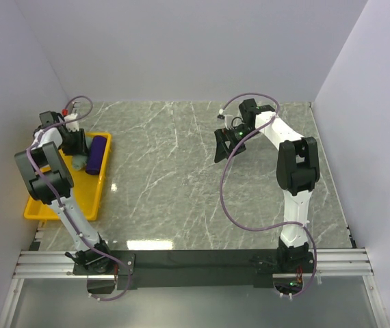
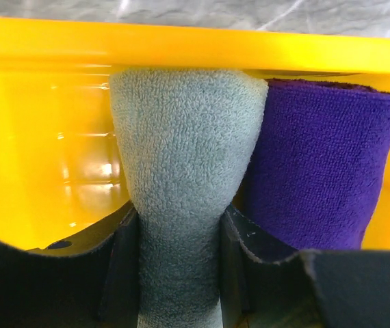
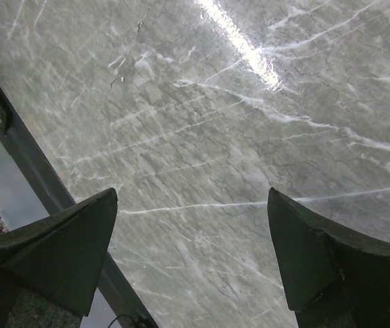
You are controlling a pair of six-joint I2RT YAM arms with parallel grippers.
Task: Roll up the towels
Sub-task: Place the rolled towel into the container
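Inside yellow tray (image 2: 44,48) | mint towel (image 2: 185,150) in left gripper (image 2: 179,239) | purple towel (image 2: 318,171) alongside

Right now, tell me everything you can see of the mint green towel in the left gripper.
The mint green towel is a rolled bundle of fuzzy terry cloth, pale grey-green. The left gripper pinches its near end narrow, and the far end bulges wider, reaching the far wall of the yellow tray. It is inside the tray, one side pressed against the rolled purple towel.
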